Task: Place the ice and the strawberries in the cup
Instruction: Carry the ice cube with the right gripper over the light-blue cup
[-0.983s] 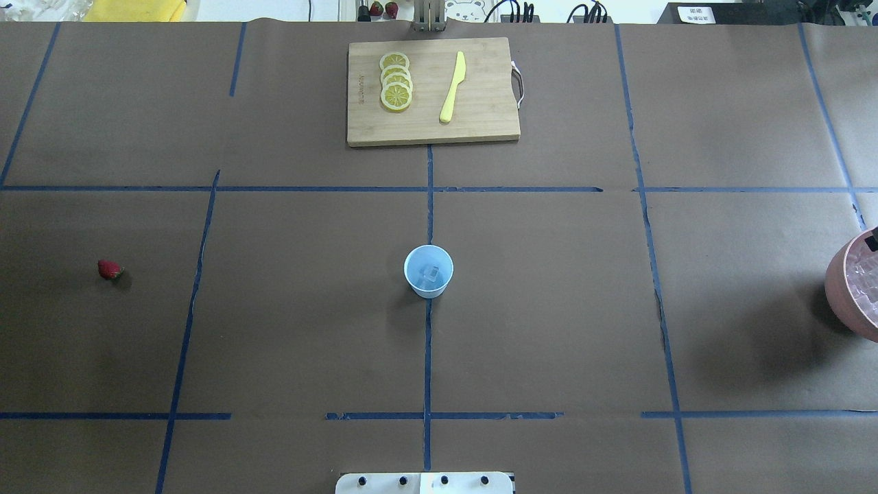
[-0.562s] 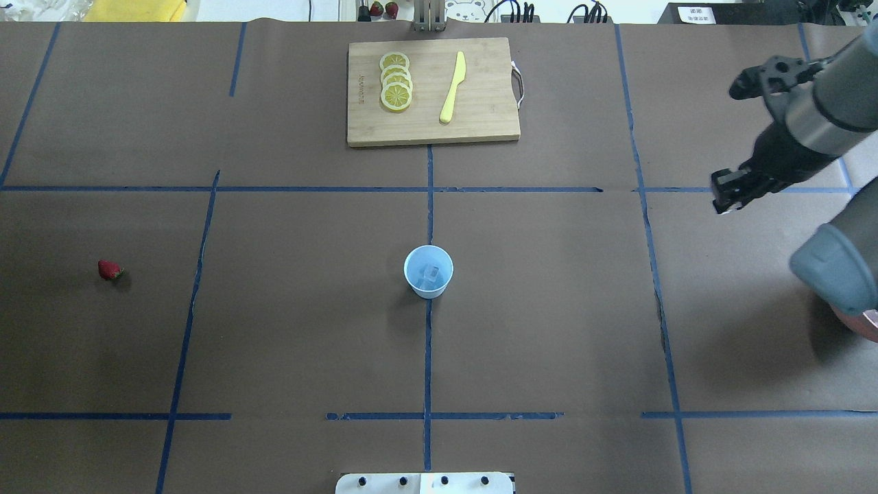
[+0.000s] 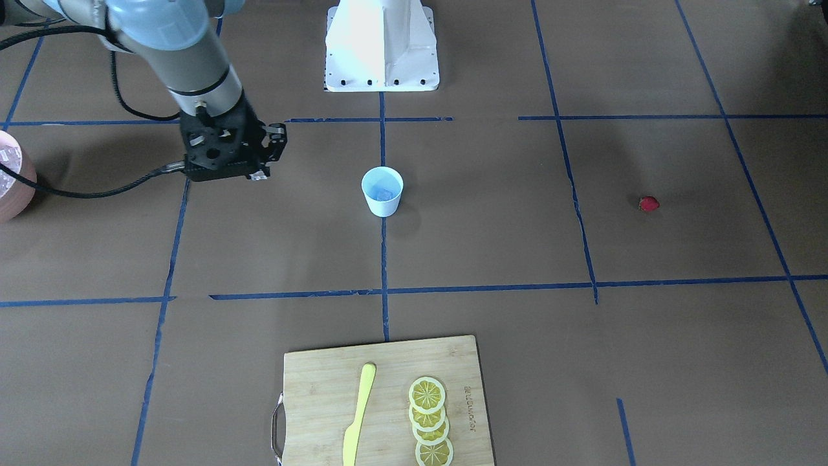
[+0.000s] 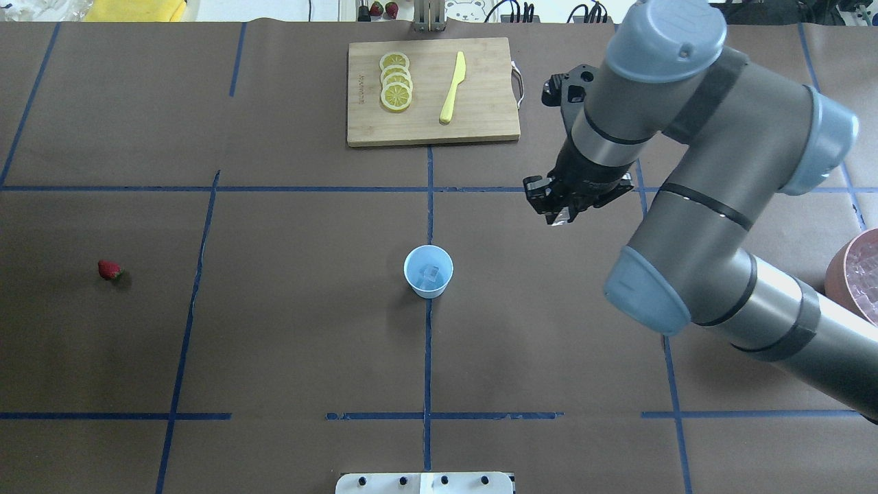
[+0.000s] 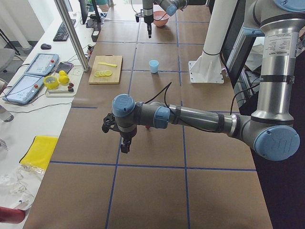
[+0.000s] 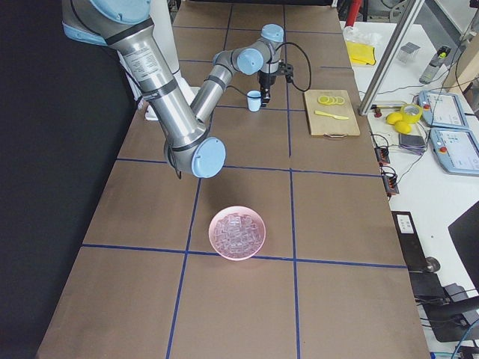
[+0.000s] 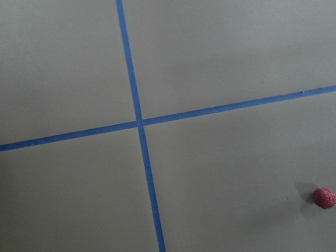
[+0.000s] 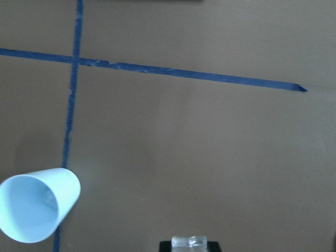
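1 ice cube (image 8: 190, 242) tight in right pincer (image 4: 559, 214), cup (image 3: 381, 203) apart to its left (another cube (image 4: 431, 274) inside)

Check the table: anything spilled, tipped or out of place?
Nothing stands out. The cup is upright with ice inside, the bowl is upright, the strawberry lies alone on the table, and the right gripper holds a cube. No spilled ice shows.
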Tool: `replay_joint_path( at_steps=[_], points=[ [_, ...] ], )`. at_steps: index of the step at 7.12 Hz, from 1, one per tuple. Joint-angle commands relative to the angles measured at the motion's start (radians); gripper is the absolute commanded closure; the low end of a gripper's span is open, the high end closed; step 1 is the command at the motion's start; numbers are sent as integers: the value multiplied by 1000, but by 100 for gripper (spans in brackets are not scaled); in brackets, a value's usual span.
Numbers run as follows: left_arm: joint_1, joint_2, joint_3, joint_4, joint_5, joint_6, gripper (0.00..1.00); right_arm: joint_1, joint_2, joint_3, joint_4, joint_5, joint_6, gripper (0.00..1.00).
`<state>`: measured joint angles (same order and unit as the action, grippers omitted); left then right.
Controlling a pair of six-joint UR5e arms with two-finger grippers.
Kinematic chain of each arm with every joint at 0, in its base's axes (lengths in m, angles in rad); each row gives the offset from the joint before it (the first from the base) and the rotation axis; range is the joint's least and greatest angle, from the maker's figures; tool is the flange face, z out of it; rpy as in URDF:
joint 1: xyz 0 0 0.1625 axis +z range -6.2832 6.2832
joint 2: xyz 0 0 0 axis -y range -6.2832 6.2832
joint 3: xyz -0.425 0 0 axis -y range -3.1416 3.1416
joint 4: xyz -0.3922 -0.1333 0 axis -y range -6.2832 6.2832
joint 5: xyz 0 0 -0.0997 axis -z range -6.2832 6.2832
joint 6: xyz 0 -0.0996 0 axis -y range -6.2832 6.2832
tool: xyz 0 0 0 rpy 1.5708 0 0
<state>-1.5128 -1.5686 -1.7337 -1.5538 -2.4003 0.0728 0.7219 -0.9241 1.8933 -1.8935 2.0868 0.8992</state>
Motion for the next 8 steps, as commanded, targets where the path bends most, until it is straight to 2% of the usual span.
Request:
replay_joint_path(
  at_steps=[1, 3, 4, 8],
  points=[
    [29, 1, -4, -5, 1, 1, 0, -90, 138, -107, 14, -69, 70, 99],
    [32, 1, -6, -5, 1, 1, 0, -163, 175, -222, 140, -158, 139, 99],
    [32, 1, -4, -5, 1, 1, 0, -189, 204, -259, 143, -184, 141, 99],
    [32, 1, -4, -5, 1, 1, 0, -228, 214, -289, 145, -208, 142, 94]
  ],
)
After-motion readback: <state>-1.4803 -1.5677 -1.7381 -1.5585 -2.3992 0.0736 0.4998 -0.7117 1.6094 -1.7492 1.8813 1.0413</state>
